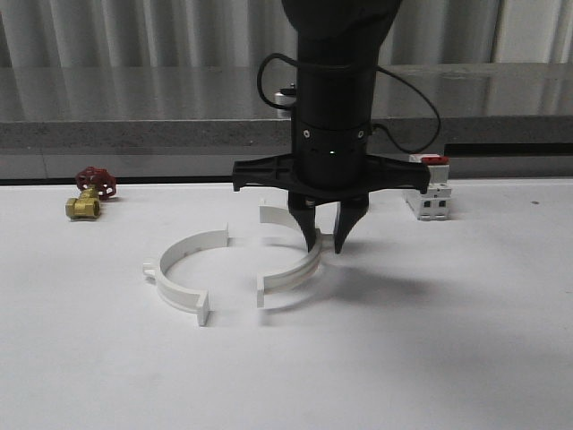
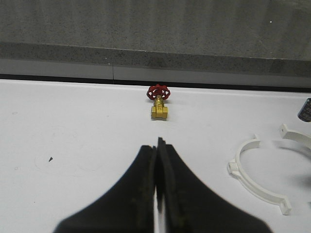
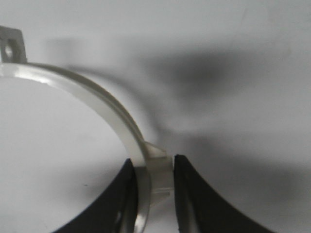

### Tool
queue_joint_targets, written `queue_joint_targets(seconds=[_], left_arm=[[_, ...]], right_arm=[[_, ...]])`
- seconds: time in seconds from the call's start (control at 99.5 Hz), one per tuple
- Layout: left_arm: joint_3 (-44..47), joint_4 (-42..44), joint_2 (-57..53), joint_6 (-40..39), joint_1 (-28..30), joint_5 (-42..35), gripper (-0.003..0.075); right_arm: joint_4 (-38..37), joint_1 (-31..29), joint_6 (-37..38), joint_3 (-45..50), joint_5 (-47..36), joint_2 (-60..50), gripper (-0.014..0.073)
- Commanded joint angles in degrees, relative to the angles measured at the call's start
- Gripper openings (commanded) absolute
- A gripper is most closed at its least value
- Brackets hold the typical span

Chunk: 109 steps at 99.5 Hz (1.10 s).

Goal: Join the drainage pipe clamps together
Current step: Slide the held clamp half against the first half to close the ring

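Note:
Two white half-ring drainage pipe clamps, the left one on the white table and the right one held just above it, have their open sides facing each other and a gap between their ends. The left clamp (image 1: 183, 269) (image 2: 252, 182) lies free. My right gripper (image 1: 327, 244) (image 3: 153, 167) comes down from above and is shut on the far-right curve of the right clamp (image 1: 291, 273) (image 3: 97, 99), one finger inside the band and one outside. My left gripper (image 2: 158, 145) hovers over bare table left of the clamps, shut, with nothing between its fingers.
A brass valve with a red handwheel (image 1: 89, 193) (image 2: 159, 102) sits at the back left. A white boxy block with a red top (image 1: 428, 193) stands at the back right. A grey ledge (image 1: 134, 134) runs along the table's far edge.

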Motion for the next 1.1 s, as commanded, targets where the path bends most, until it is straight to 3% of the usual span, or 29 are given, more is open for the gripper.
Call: queue_joint_targets(seconds=[0.0,1.085], left_arm=[[-1.7,0.1,0.4,0.0,0.2,-4.5,-0.0020],[-1.7,0.1,0.4,0.0,0.2,-4.5,-0.0020]], right_arm=[[-1.8,0.6,0.4,-3.3,-0.2,-2.2,0.0079],[-1.7,2.9,5.0,-6.9,0.1,1.1,0.0079]])
